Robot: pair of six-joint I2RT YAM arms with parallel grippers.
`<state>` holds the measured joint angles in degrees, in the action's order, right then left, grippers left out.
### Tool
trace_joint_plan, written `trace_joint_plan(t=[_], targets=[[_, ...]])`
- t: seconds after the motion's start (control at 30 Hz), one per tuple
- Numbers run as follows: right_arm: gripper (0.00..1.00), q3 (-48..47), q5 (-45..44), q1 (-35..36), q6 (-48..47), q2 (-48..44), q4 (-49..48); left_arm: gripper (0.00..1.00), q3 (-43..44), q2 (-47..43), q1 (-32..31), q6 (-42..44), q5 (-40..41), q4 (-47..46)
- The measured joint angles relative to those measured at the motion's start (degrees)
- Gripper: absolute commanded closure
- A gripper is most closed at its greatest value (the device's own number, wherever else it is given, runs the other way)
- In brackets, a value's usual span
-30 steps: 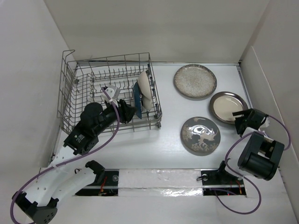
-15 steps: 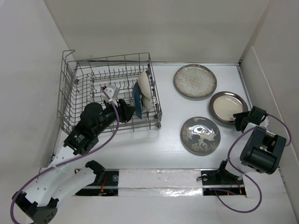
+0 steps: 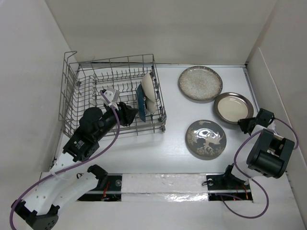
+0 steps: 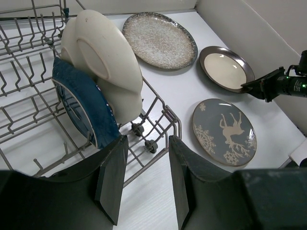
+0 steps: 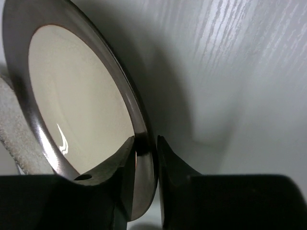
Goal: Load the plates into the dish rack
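The grey wire dish rack (image 3: pixel 76 96) stands at the left. A cream three-section plate (image 3: pixel 147 86) and a dark blue dish (image 3: pixel 140 98) stand upright at its right end. On the table lie a speckled plate (image 3: pixel 200 83) and a grey deer plate (image 3: pixel 206 138). My right gripper (image 3: pixel 244 125) is shut on the near rim of the silver-rimmed cream plate (image 3: pixel 233 108); the rim (image 5: pixel 144 139) is pinched between its fingers and the plate sits tilted. My left gripper (image 3: pixel 130 114) hangs open and empty over the rack's near right corner (image 4: pixel 163 115), beside the blue dish (image 4: pixel 81 105).
White walls close in the table at the back, left and right, and the right wall runs close behind the right gripper. The rack's raised wire sides are below the left gripper. The deer plate (image 4: pixel 224 132) lies between the two arms.
The right gripper has gone from open to shut on the silver-rimmed plate's rim, and the plate has shifted slightly left and tilted. The left arm has drawn back a little to the left.
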<state>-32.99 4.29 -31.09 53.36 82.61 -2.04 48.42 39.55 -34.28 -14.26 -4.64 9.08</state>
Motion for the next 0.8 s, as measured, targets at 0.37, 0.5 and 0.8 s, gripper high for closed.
trace_joint_plan(t=[0.37,0.5,0.8], targets=[[1.0,4.85,-0.44,-0.09,1.44,-11.21,-0.04,0.64,-0.09,0.09,0.0,0.09,-0.02,0.0],[1.0,4.98,-0.79,-0.09,1.31,-19.04,1.2,0.64,-0.09,0.31,0.0,0.09,-0.04,-0.04],[1.0,4.96,1.53,-0.87,-1.38,-32.26,7.04,0.59,-0.09,3.02,0.0,-0.15,-3.63,-0.35]])
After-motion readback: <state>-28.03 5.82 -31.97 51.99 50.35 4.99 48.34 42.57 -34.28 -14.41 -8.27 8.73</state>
